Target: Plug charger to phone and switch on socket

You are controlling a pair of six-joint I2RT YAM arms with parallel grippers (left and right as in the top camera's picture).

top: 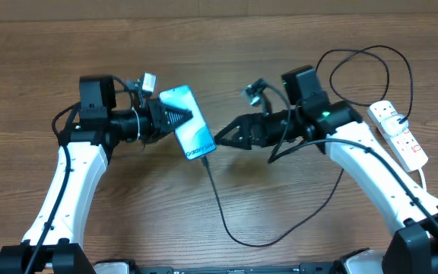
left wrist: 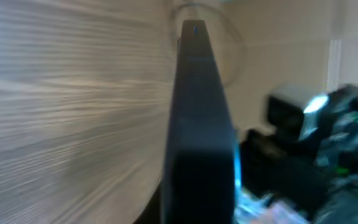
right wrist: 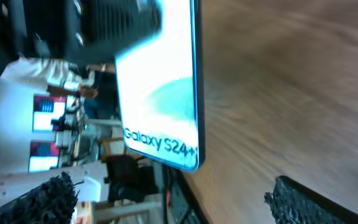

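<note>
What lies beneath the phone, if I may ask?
Wooden table shows around the phone, gripped by the left end effector; the charger trails from its lower end. Directly beneath is hidden.

This looks like a robotics lab or workroom. Two white-and-black robot arms, the left arm (top: pixel 63 179) and the right arm (top: pixel 379 164), rise from the near edge of a wood-grain bench (top: pixel 204 46). A white power strip (top: pixel 400 135) lies by the right one. Past the bench edge, the right wrist view shows a blurred, cluttered room with bright panels (right wrist: pixel 42 112) that may be screens.
</note>
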